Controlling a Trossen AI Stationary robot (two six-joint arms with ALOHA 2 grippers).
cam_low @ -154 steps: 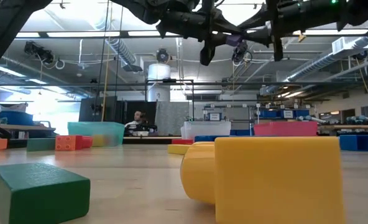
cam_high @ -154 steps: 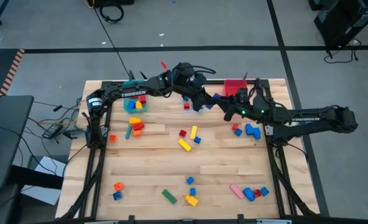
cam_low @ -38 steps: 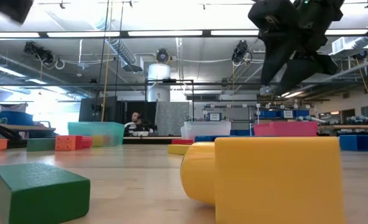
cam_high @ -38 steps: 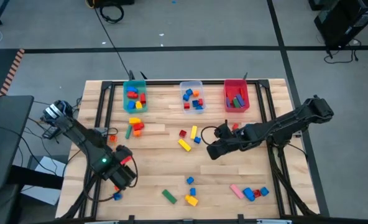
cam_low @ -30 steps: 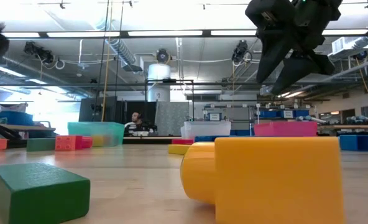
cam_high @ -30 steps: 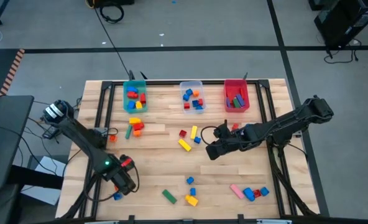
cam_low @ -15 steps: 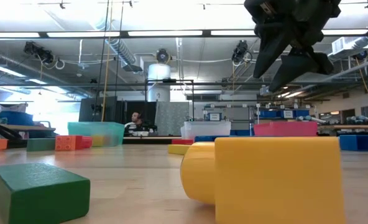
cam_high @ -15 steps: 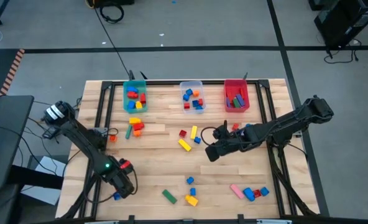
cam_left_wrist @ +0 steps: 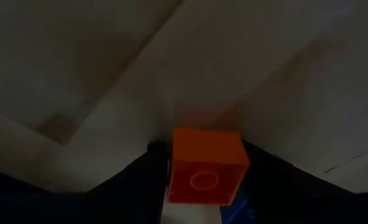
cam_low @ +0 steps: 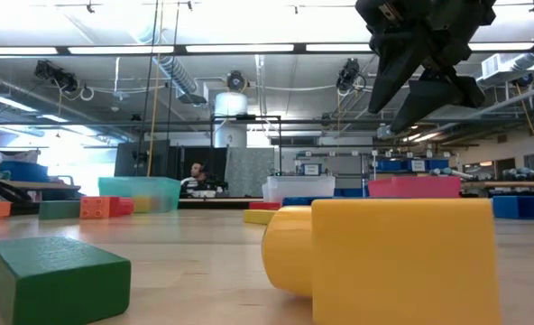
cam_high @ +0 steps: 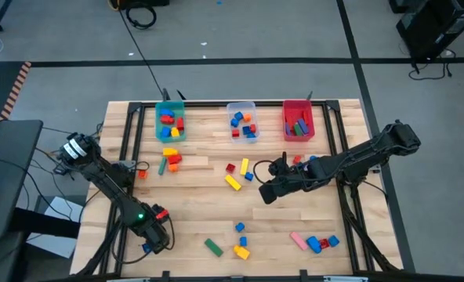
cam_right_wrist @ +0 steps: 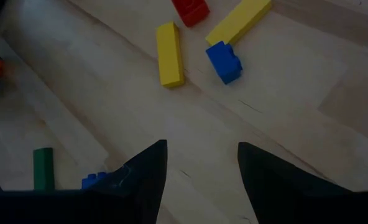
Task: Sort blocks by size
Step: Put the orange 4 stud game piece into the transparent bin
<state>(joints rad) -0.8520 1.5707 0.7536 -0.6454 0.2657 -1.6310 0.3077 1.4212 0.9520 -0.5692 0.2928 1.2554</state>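
Orange block (cam_left_wrist: 205,167): sitting on the wood at the table's near left corner, right between the left gripper's (cam_high: 155,239) two dark fingers; the jaws are standing on either side of it, and I cannot tell whether they are pressing it yet.
Why there: the gripper is coming down over this small cube, probably to lift it toward a bin.
Blue block (cam_high: 146,247): lying just beside the orange one, close enough to be getting in the way.
Right gripper (cam_right_wrist: 201,165): hovering over mid-table, fingers parted and holding nothing.
Beyond it: two yellow bars (cam_right_wrist: 170,54), a red brick (cam_right_wrist: 191,10) and a blue brick (cam_right_wrist: 224,61) are lying loose.
Far edge: teal bin (cam_high: 169,133), clear bin (cam_high: 242,104), red bin (cam_high: 298,103), each already holding blocks.
Near edge: green bar (cam_high: 212,247) and pink bar (cam_high: 298,240) are waiting unsorted.
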